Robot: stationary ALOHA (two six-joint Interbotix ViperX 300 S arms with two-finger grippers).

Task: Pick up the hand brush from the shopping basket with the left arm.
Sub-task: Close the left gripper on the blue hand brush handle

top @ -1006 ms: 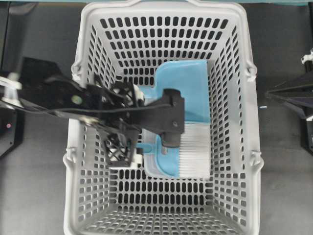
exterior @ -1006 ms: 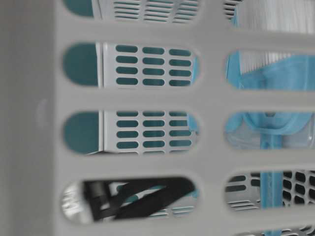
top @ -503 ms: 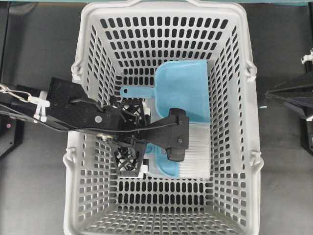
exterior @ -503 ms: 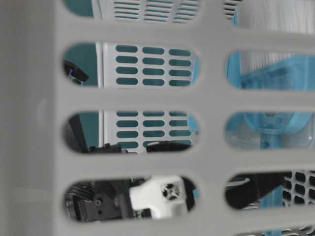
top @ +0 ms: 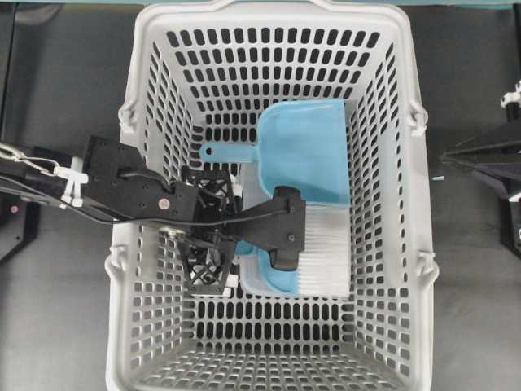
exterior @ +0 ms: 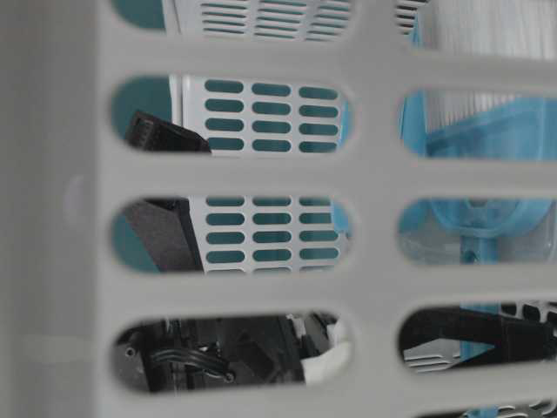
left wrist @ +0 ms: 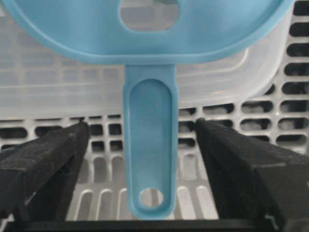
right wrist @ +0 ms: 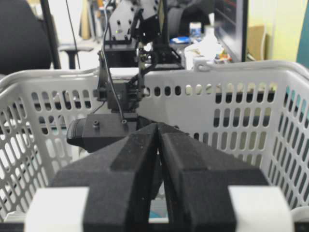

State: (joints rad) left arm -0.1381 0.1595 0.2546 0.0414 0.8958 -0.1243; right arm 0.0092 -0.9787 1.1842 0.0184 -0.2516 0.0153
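A: Which way is the hand brush (top: 308,259) lying?

B: Long axis runs across the shopping basket (top: 407,204) floor: white bristles toward the overhead view's right wall, looped handle (left wrist: 150,159) toward the left arm (top: 130,189).

A: What else is inside?

B: A light-blue dustpan (top: 303,151), just beyond the brush and touching it, plus a clear lid or tray under the brush.

A: And the left gripper (left wrist: 145,145)?

B: Down inside the basket, jaws spread, one finger (left wrist: 46,162) on each side of the handle, neither touching it.

A: The right gripper (right wrist: 158,159)?

B: Outside the basket, fingers pressed together, holding nothing.
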